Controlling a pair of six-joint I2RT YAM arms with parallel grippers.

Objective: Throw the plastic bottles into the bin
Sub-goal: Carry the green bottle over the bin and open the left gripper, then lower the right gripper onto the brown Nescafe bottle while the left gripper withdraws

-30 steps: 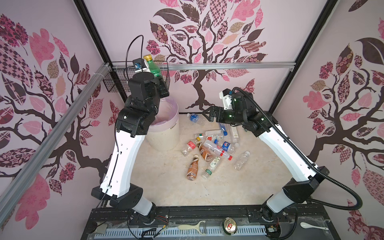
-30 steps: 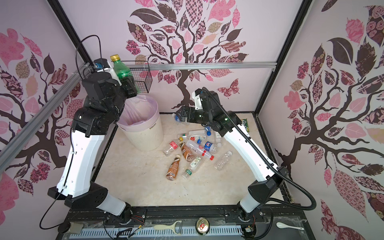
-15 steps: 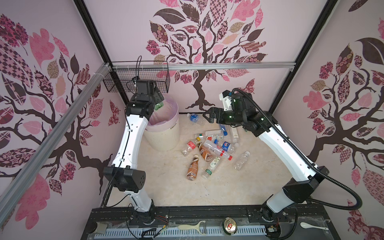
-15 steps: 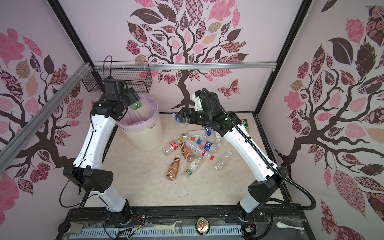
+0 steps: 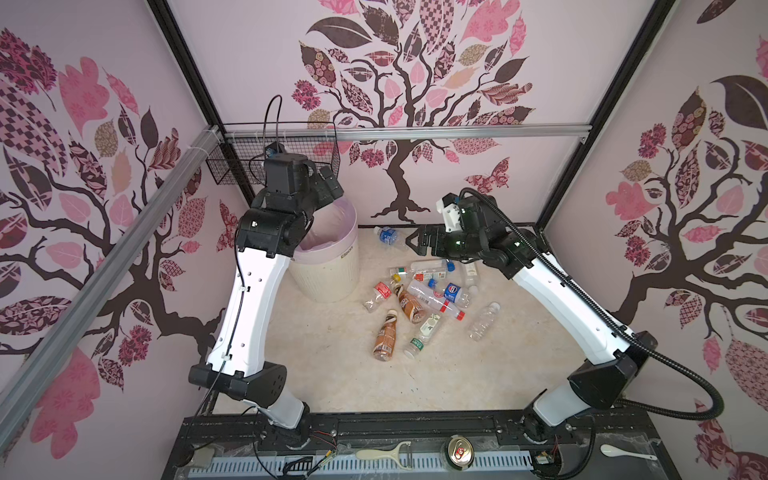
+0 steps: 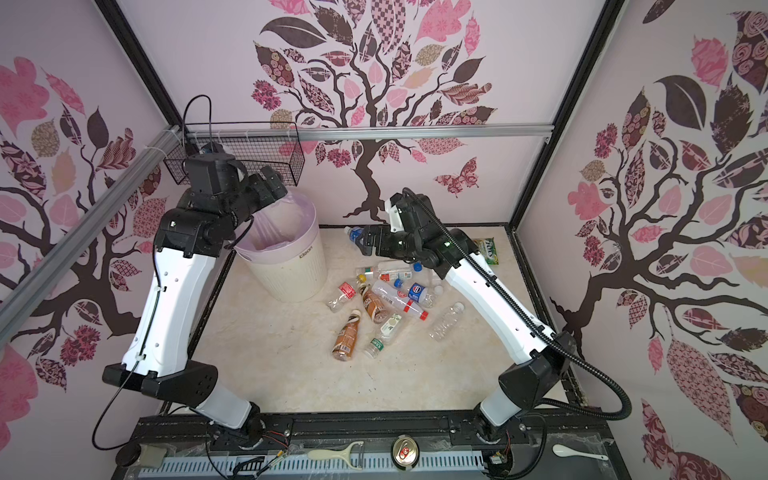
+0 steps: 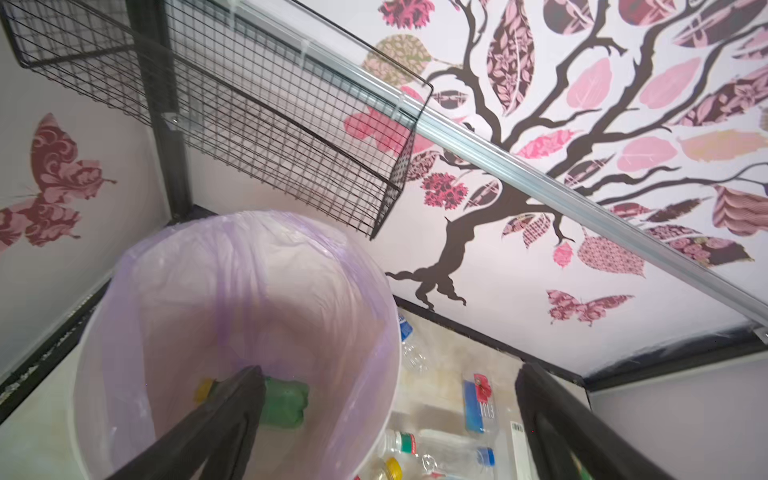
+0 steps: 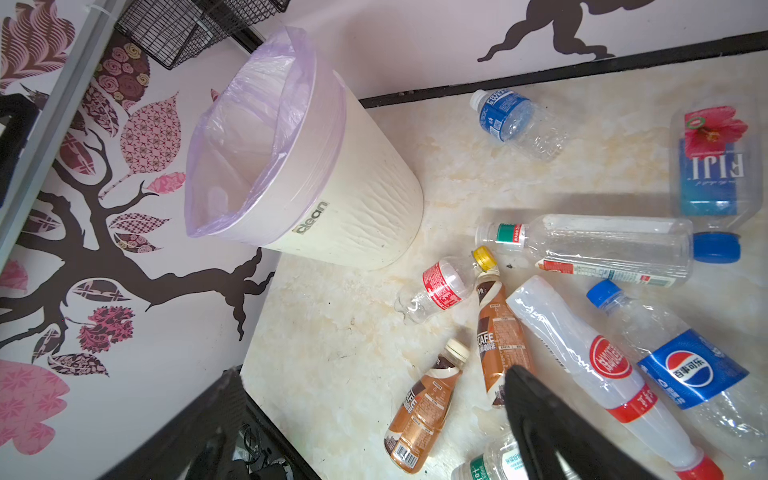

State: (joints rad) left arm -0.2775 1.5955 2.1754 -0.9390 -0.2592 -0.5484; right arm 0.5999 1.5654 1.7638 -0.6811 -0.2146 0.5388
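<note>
The marbled table [image 5: 332, 374] carries the cream ribbed bin [image 5: 328, 286] at its back left. The left gripper [image 5: 330, 187] hangs over the bin's mouth, jaws wide apart and empty; the right gripper [image 5: 412, 244], jaws also apart, hovers near a blue-labelled bottle [image 5: 388, 236]. Loose plastic bottles [image 5: 419, 299] lie scattered on the table right of the bin. A green bottle [image 7: 286, 401] lies inside the bin.
</note>
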